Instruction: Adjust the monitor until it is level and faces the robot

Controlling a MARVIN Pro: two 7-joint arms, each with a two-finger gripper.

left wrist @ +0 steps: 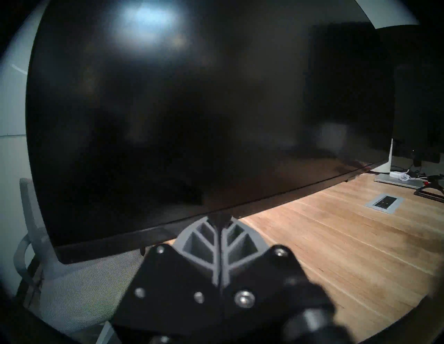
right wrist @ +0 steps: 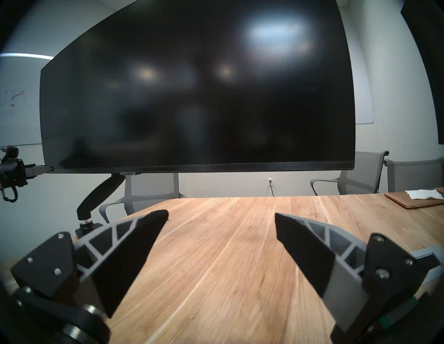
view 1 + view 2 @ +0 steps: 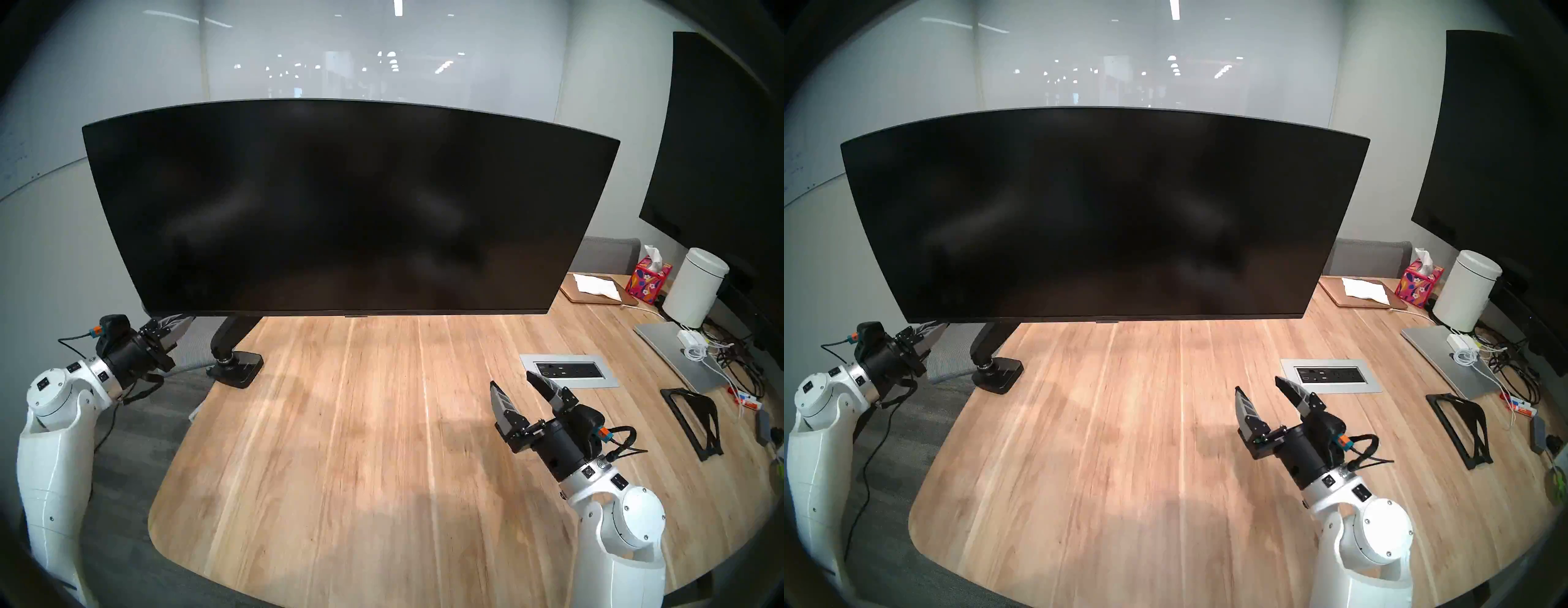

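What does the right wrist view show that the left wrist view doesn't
Only the right wrist view shows the open right hand, the left hand at the monitor's lower corner, the monitor arm and a wall outlet. Only the left wrist view shows the left hand's shut fingers from close up, tips under the bottom edge, and the table's power panel. Both share the blank monitor, the wooden table and grey chairs.

Pale walls, a frosted glass panel point(image 3: 382, 51), grey mesh chairs point(image 2: 360, 177) behind the wooden table point(image 3: 360, 424).
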